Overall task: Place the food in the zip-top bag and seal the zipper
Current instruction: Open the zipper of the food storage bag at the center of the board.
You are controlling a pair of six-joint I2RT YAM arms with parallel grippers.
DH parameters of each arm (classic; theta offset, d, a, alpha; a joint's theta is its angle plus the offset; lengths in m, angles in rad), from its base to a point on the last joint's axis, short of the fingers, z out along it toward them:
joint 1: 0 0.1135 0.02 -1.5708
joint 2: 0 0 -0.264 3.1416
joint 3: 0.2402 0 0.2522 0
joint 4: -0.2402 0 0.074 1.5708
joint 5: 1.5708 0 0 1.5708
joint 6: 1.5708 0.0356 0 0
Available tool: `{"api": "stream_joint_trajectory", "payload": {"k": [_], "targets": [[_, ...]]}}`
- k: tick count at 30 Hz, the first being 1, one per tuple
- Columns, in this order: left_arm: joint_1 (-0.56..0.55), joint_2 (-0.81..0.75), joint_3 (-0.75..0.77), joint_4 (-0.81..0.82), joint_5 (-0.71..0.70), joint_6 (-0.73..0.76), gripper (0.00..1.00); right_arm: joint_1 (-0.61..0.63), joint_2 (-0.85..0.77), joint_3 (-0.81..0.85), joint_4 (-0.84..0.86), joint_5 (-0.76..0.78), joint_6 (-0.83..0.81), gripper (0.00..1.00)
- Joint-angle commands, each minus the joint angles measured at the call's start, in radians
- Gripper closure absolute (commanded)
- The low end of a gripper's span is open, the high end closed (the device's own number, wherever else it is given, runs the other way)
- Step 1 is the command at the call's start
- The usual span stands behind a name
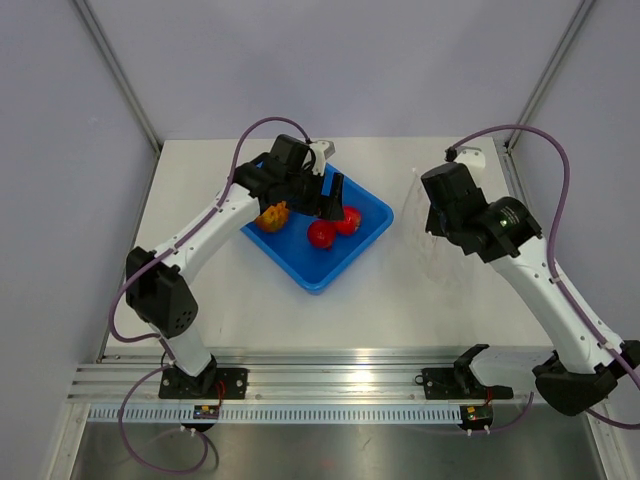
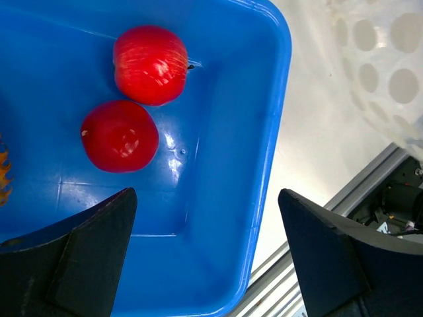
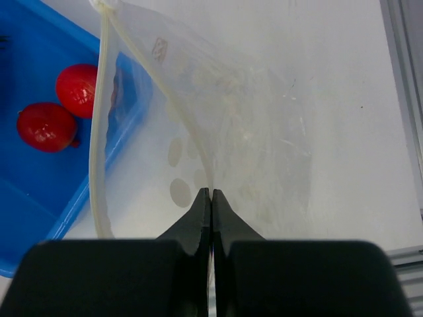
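The right gripper point(image 3: 210, 193) is pinched tight on the clear crinkly plastic zip-top bag point(image 3: 251, 125), with the bag's pale zipper strip point(image 3: 98, 165) curving ahead-left. The left gripper point(image 2: 206, 201), fingers spread apart, hovers over a blue plastic tray point(image 2: 264, 132). Two glossy red round fruits point(image 2: 119, 135) lie ahead-left of it, and the orange toy pineapple point(image 1: 272, 215) is further left.

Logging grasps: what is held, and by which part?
Right gripper pinches the zip-top bag by one plastic wall; left gripper is open, holding nothing.

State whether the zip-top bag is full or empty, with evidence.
Empty: the zip-top bag shows only clear plastic; both red fruits and the pineapple lie in the blue tray.
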Motion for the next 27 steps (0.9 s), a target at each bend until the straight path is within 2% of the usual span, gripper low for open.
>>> {"api": "stream_joint_trajectory", "payload": {"k": [1, 8, 11, 13, 18, 27], "targets": [[0.001, 0.018, 0.049, -0.024, -0.051, 0.01, 0.08, 0.005, 0.065, 0.07, -0.093, 0.013, -0.053, 1.0], [0.001, -0.014, 0.002, 0.013, 0.003, -0.023, 0.09, 0.005, 0.076, -0.097, 0.034, -0.062, -0.052, 1.0], [-0.002, -0.018, 0.0, 0.025, 0.085, -0.067, 0.11, 0.005, 0.081, -0.144, 0.074, -0.09, -0.043, 1.0], [-0.027, -0.023, 0.011, 0.036, 0.141, -0.096, 0.11, 0.005, 0.079, -0.151, 0.086, -0.105, -0.038, 1.0], [-0.151, -0.005, 0.043, 0.074, 0.156, -0.158, 0.11, 0.005, 0.05, -0.154, 0.106, -0.125, -0.038, 1.0], [-0.234, 0.069, 0.037, 0.194, 0.176, -0.32, 0.14, 0.005, -0.011, -0.194, 0.126, -0.171, -0.007, 1.0]]}}
